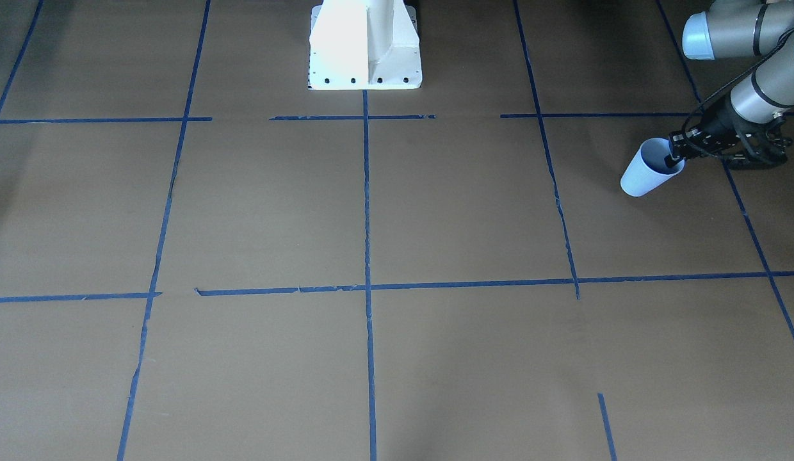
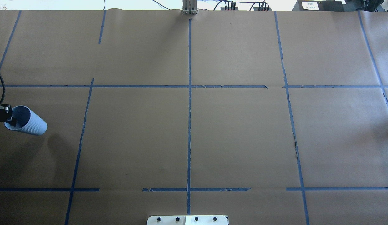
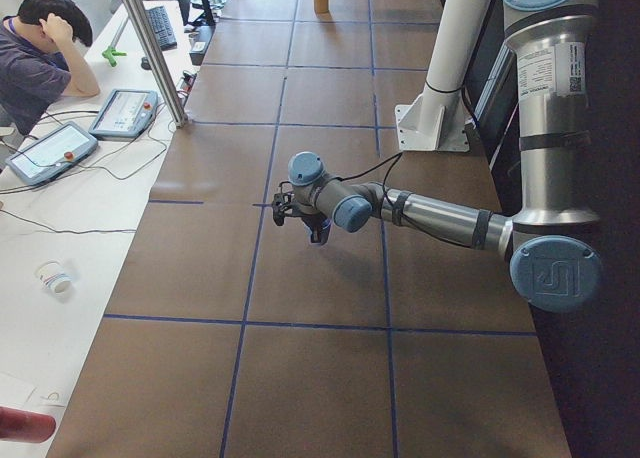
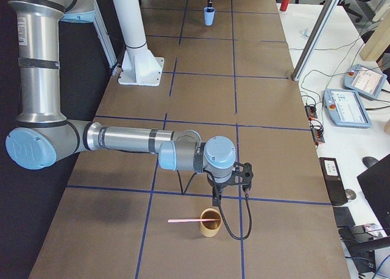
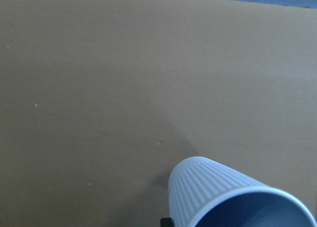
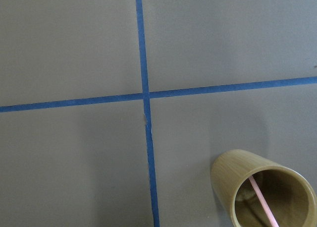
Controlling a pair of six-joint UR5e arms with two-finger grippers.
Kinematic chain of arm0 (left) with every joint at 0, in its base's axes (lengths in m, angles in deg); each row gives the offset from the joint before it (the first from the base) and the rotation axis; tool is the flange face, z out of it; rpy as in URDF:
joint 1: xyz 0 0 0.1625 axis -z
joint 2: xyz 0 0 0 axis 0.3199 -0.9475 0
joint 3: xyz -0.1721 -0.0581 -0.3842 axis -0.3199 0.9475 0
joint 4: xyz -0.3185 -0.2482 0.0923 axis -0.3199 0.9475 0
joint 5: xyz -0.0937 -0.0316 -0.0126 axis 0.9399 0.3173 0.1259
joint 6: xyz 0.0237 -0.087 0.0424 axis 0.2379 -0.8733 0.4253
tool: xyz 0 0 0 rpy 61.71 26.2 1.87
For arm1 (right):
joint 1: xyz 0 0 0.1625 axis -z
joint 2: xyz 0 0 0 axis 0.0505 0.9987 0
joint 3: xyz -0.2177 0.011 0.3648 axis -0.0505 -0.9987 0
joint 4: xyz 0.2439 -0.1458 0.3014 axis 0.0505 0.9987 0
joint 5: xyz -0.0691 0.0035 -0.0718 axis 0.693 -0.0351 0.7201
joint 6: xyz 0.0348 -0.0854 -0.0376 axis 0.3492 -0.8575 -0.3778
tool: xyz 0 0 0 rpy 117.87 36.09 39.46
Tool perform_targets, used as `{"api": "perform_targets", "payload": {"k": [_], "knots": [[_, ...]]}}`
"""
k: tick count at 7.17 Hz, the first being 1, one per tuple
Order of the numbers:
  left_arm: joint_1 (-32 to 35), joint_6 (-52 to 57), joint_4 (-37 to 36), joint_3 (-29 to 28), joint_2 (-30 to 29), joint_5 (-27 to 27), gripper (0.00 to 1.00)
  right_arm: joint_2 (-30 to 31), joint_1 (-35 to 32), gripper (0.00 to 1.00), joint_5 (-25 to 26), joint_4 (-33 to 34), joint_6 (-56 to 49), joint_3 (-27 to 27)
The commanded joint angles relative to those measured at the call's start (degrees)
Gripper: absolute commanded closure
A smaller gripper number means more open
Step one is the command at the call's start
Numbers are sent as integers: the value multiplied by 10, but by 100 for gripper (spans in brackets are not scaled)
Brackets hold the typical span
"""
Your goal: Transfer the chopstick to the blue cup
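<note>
The blue cup (image 5: 218, 195) sits nearest in the left wrist view. The left fingers (image 1: 673, 160) pinch its rim and hold it above the worktop (image 1: 435, 211). Far right, the chopstick (image 4: 186, 220) stands in a tan cup (image 4: 210, 227), leaning toward the robot's side. Whether the right fingers (image 4: 215, 198) above it are parted or closed cannot be told.

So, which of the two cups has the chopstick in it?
The tan cup by the right gripper: the chopstick leans out of it. The blue cup in the left gripper shows none.
</note>
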Motion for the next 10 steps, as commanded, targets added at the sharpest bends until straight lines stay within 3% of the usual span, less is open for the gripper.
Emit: {"api": "perform_targets", "payload": {"k": [1, 2, 3, 5, 6, 7, 8, 10], "knots": [[0, -55, -198, 67, -128, 2, 100, 0, 0, 0, -1, 0, 1, -1], [-12, -121, -274, 71, -224, 0, 100, -1, 0, 0, -4, 3, 1, -1], [-68, -205, -292, 62, -284, -5, 100, -1, 0, 0, -5, 1, 0, -2], [-186, -370, -287, 21, -394, -101, 100, 0, 0, 0, -7, 0, 0, 0], [-220, -421, -283, -5, -434, -115, 100, -1, 0, 0, -7, 0, 1, 0], [-258, -437, -262, -61, -478, -181, 100, 0, 0, 0, -7, 0, 0, 3], [-285, -477, -169, -119, -486, -225, 100, 1, 0, 0, -7, 0, 1, 3], [-290, -481, -124, -176, -508, -226, 100, 1, 0, 0, -7, 0, 0, 3]]}}
